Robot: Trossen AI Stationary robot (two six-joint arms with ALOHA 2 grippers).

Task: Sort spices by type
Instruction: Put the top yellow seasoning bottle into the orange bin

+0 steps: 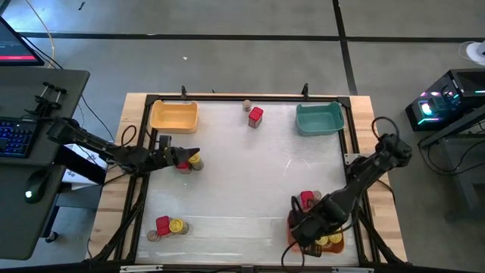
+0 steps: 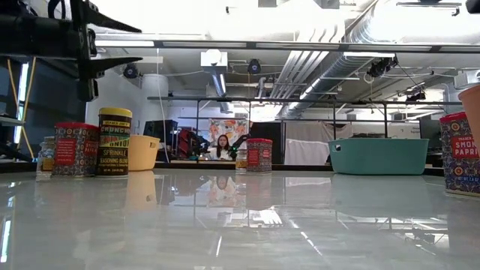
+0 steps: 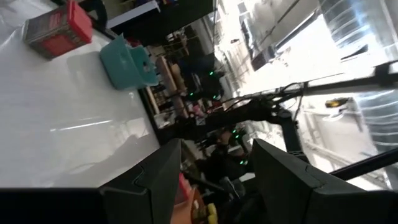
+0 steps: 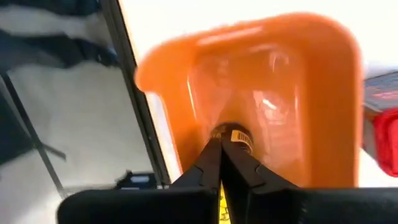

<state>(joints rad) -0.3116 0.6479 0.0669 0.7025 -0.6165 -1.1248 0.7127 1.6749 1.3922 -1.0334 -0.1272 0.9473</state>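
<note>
Right gripper [image 4: 231, 144]: down inside the orange bin [image 4: 323, 93] at the table's near right corner, fingers shut and holding nothing; a yellow-lidded jar's end with a barcode label shows just beyond the tips.
Step in hand: by my reading, leaving the bin empty-handed, with the yellow-lidded jars [image 1: 327, 240] already in it.
Doing it well: lift straight up so the bin walls and neighbouring jars are not knocked.
Left gripper [image 1: 184, 157]: hovers over the table's left side beside a yellow-lidded jar [image 1: 195, 161], fingers apart and holding nothing.
Still unsorted: a red tin [image 1: 162, 225], a yellow-lidded jar [image 1: 176, 226] and a small jar at the near left; a red tin [image 1: 255, 116] with a tan-brown jar [image 1: 247, 105] at the far middle; a red tin [image 1: 306, 200] just beside the orange bin.
Other bins: yellow bin [image 1: 173, 116] far left, teal bin [image 1: 319, 119] far right.
</note>
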